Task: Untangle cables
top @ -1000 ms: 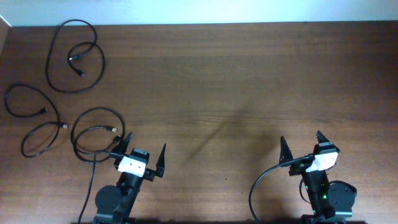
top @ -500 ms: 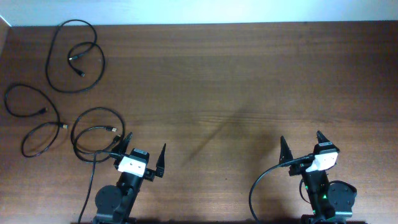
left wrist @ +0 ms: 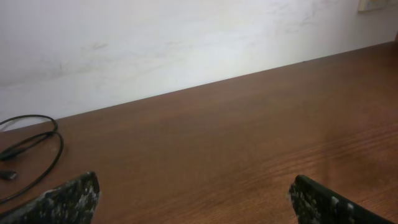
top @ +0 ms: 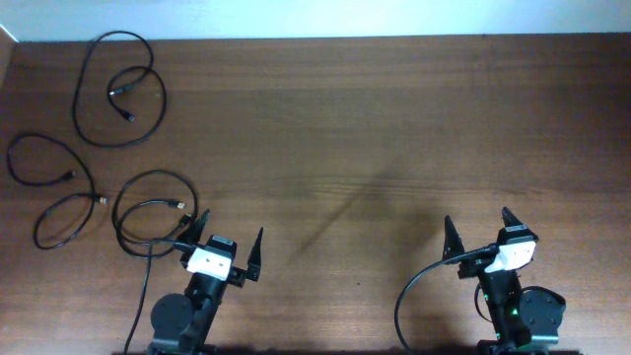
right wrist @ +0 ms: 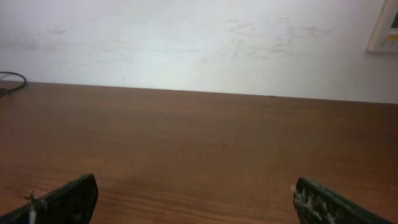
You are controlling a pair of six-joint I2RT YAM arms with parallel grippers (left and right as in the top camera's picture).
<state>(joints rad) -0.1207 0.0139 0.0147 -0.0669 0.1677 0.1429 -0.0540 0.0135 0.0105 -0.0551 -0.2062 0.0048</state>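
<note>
On the left side of the table (top: 394,118), strung from the far corner down toward the left arm: the cables (top: 153,174), three thin black cords, each in its own loose loop, none crossing another as seen from overhead. Far loop (top: 164,99) up by the back edge, both plugs curled inside it; middle loop (top: 89,179) closer to the left edge, gold-ish plug tip just beside the near loop (top: 179,204) but apart from it; near loop doubled over itself and ending right by the left tool (top: 235,221). Touching its outer finger (top: 202,229) or not, can't tell. Everywhere else just dark reddish-brown wood, grain running side to side, a long thin shadow (top: 340,207) slanting across the middle, pale wall (top: 296,18) along the back. Left tool released, jaws spread wide, gripping nothing; right tool (top: 476,214) same deal, sitting low at the near edge on the right, well apart from any cord. Only from the wrist cams: scuffed off-white wall up close, plus a beige plate (right wrist: 385,28) on it at the top right of the right wrist view. Left wrist view also catching a stretch of cord (left wrist: 61,144) with a plug, flat on the wood at its left edge; right wrist view just a sliver of cord (right wrist: 18,75) at far left. Only from overhead: all three loops at once.
</note>
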